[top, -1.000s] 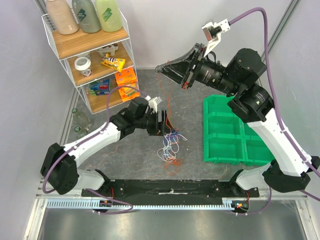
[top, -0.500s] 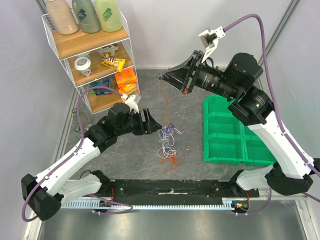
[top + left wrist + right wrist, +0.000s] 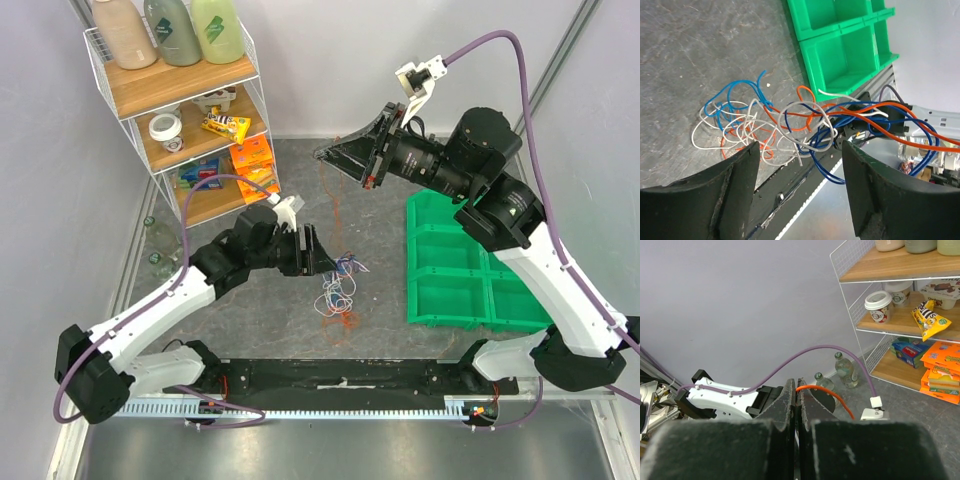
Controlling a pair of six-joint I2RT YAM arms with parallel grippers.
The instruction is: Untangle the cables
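The cables (image 3: 338, 290) lie as a loose tangle of orange, white and blue wires on the grey table, and also show in the left wrist view (image 3: 765, 120). My left gripper (image 3: 312, 250) hovers just left of the tangle, open (image 3: 800, 149). A blue loop hangs in the gap between its fingers (image 3: 880, 200), gripped by neither. My right gripper (image 3: 325, 152) is raised high at the back, shut (image 3: 798, 387) on one orange wire (image 3: 825, 390). That thin orange wire (image 3: 330, 200) runs down to the tangle.
Green compartment bins (image 3: 450, 260) stand right of the tangle, close to it in the left wrist view (image 3: 840, 45). A wire shelf rack (image 3: 190, 110) with bottles and snacks stands at the back left. Glass bottles (image 3: 160, 240) sit on the floor beside it.
My left gripper drew back to the left, then came in again toward the tangle, with its jaws slightly narrower. The right gripper sank a little with the orange wire.
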